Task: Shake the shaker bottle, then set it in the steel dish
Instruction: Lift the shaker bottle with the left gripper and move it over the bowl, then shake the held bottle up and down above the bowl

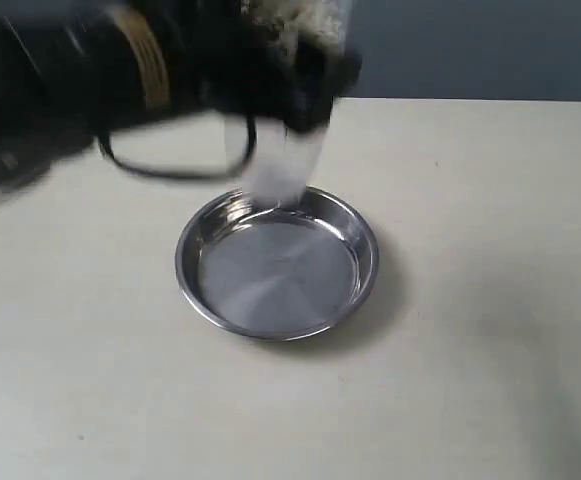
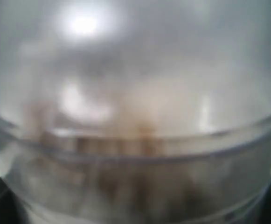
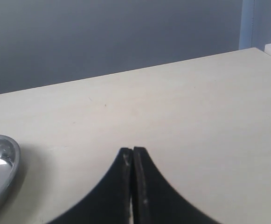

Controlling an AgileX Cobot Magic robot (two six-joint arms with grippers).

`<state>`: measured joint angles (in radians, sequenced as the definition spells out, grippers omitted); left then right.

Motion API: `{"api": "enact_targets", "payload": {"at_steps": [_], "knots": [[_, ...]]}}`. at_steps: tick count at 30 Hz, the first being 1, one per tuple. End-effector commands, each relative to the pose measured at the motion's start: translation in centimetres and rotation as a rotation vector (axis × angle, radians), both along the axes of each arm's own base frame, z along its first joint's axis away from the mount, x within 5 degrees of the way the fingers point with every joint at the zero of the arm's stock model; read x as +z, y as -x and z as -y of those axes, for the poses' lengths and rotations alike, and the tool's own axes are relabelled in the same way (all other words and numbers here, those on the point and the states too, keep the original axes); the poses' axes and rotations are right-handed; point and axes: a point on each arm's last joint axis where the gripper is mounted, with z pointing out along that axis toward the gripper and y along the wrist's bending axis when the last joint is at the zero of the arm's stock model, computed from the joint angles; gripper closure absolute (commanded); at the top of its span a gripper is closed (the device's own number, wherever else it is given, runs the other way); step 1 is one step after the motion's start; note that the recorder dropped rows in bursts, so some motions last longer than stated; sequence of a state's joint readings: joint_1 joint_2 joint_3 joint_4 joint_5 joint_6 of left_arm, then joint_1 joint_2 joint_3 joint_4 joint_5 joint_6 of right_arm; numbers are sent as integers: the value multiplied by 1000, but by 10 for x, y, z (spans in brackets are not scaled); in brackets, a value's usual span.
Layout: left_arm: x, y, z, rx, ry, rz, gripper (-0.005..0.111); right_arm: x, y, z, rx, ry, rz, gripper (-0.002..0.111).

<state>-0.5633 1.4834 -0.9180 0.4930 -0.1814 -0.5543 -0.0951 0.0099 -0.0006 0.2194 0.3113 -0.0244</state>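
The left arm (image 1: 120, 60) reaches in from the exterior view's upper left, blurred. The left gripper (image 1: 292, 85) clamps the upper part of the shaker bottle (image 1: 280, 165), which hangs upright over the far rim of the steel dish (image 1: 182, 268). The right gripper (image 3: 133, 161) hovers low over the table (image 3: 196, 121) with its jaws pressed together, empty, the dish near it.

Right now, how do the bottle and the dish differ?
The bottle is clear plastic with brownish bits inside; the dish is shiny steel and empty. The bottle is tall and narrow; the dish is wide and shallow. The bottle is blurred in the left gripper's hold; the dish lies sharp and flat on the table. Both are round and glossy.
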Motion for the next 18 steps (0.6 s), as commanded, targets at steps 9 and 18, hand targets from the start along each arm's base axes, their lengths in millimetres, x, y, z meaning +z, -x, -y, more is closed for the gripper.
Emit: {"api": "enact_targets", "payload": {"at_steps": [9, 18], "knots": [[-42, 23, 4, -27, 110, -99, 106, 1, 0, 0, -6, 4, 11, 109], [-69, 18, 0, 95, 61, -212, 106, 1, 0, 0, -6, 4, 11, 109]]}}
